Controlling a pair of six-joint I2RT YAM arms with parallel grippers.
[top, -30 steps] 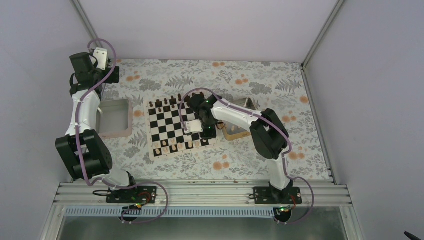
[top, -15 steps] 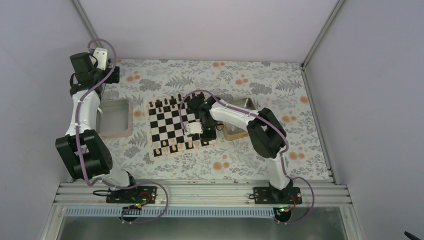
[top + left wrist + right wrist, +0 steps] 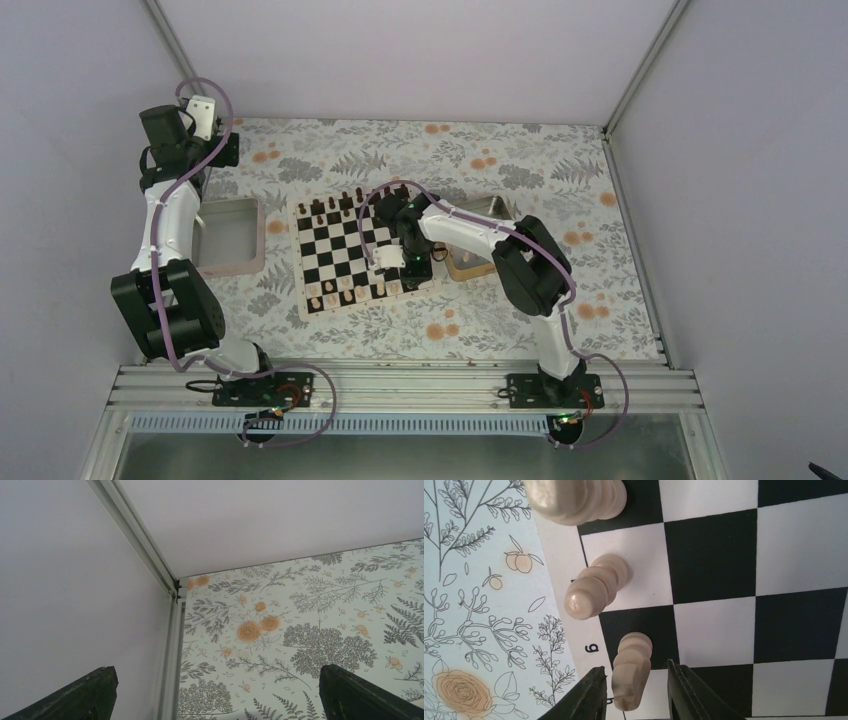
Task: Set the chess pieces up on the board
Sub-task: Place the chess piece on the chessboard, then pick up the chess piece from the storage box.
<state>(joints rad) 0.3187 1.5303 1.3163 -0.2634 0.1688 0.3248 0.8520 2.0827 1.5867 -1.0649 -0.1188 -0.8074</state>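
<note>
The right end effector [image 3: 634,670] stood narrowly open astride one of the chess pieces [image 3: 634,647] on the board's [image 3: 719,550] edge row, not quite touching it. The left end effector [image 3: 218,672], well left of the board, gaped wide, empty.

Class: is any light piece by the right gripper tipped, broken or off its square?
Nothing stands out: the three light pieces stand upright, each within its own square of the board, one between the fingers of the right gripper.
</note>
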